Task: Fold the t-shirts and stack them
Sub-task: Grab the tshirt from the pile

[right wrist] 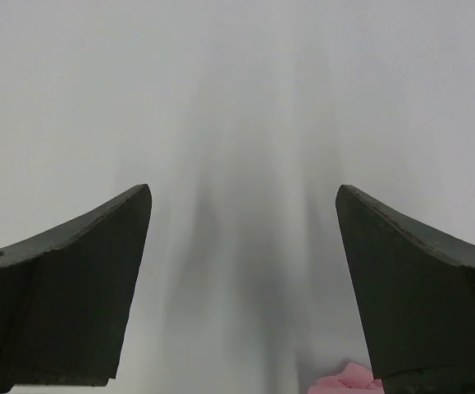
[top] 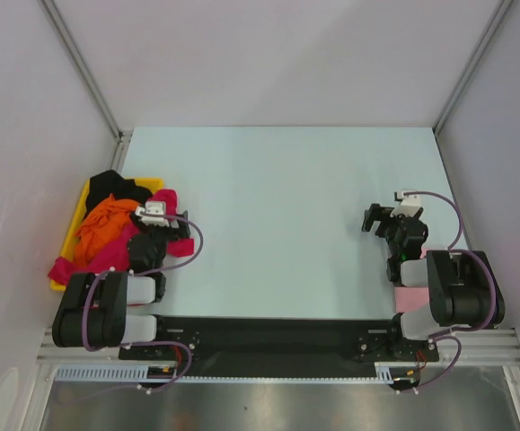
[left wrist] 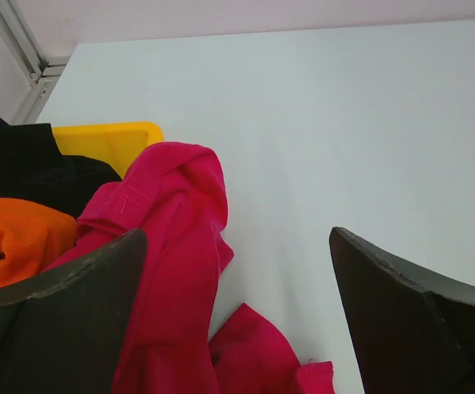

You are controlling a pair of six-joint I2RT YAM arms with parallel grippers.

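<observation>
A pile of t-shirts fills the yellow tray [top: 69,235] at the table's left edge: black [top: 113,186] at the back, orange [top: 103,226] in the middle, and crimson red [top: 171,199] spilling over the tray's right side onto the table. My left gripper [top: 159,218] hovers open over that crimson spill. In the left wrist view the crimson shirt [left wrist: 171,246] lies between and below the fingers [left wrist: 65,328], beside the orange [left wrist: 15,234] and black [left wrist: 24,164] shirts. My right gripper [top: 381,214] stands open over bare table at the right. A pale pink shirt [top: 410,296] lies by the right arm's base, and its edge [right wrist: 348,379] shows in the right wrist view.
White walls with metal corner posts [top: 84,67] close in the table [top: 277,197] on three sides. The tray's yellow corner [left wrist: 106,139] sits near the left wall. A black base rail [top: 268,337] runs along the near edge between the arms.
</observation>
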